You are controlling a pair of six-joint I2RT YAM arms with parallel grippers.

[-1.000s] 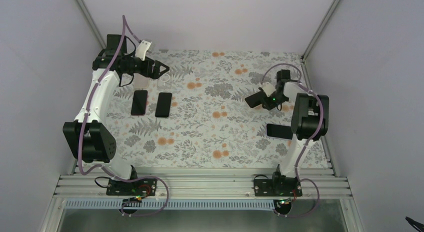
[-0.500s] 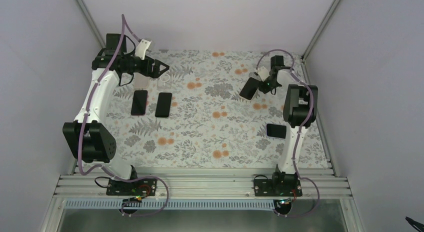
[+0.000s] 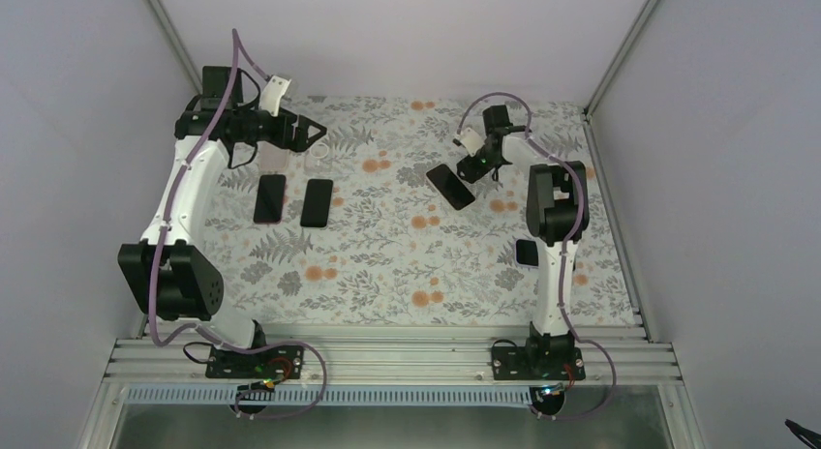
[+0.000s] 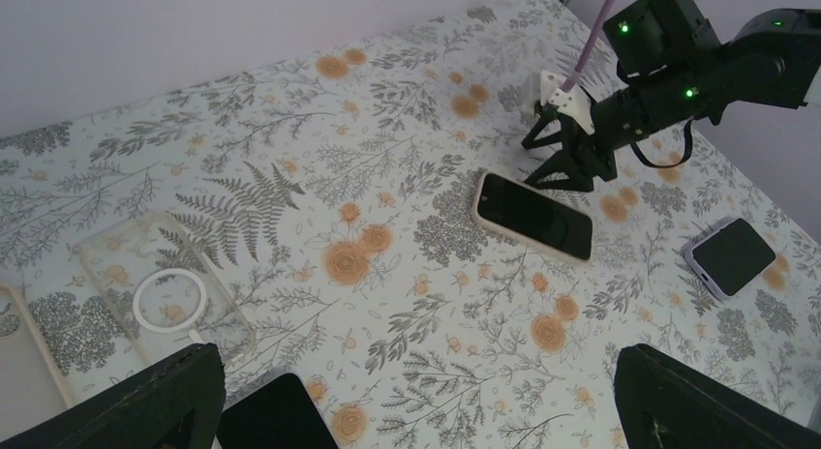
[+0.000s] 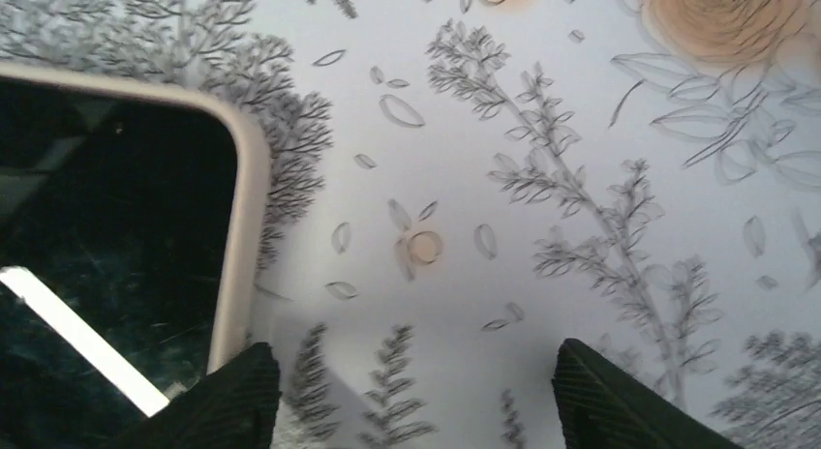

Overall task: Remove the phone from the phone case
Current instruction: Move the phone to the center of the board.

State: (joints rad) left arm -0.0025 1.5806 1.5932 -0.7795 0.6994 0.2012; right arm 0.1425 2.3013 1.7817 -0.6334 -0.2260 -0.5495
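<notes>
I'm counting 4 phones lying on the surface (image 3: pixel 387 265): 1 dark phone with a reddish edge (image 3: pixel 271 197), 1 plain black phone (image 3: pixel 317 202), 1 phone in a beige case (image 3: pixel 451 186) and 1 small phone (image 4: pixel 733 255). I'm also seeing 2 empty clear cases: 1 ring case (image 4: pixel 165 299) and 1 plain case (image 4: pixel 21 347).

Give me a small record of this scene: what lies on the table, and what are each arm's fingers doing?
Surface: floral table
Task item: phone in beige case, flat, screen up, right of centre
Right fingers: low beside the phone's far end, apart, holding nothing
Left fingers: wide open, raised over the far left, holding nothing
Nearby: clear case with a white ring; two dark phones side by side
Also: small dark device by the right arm
</notes>
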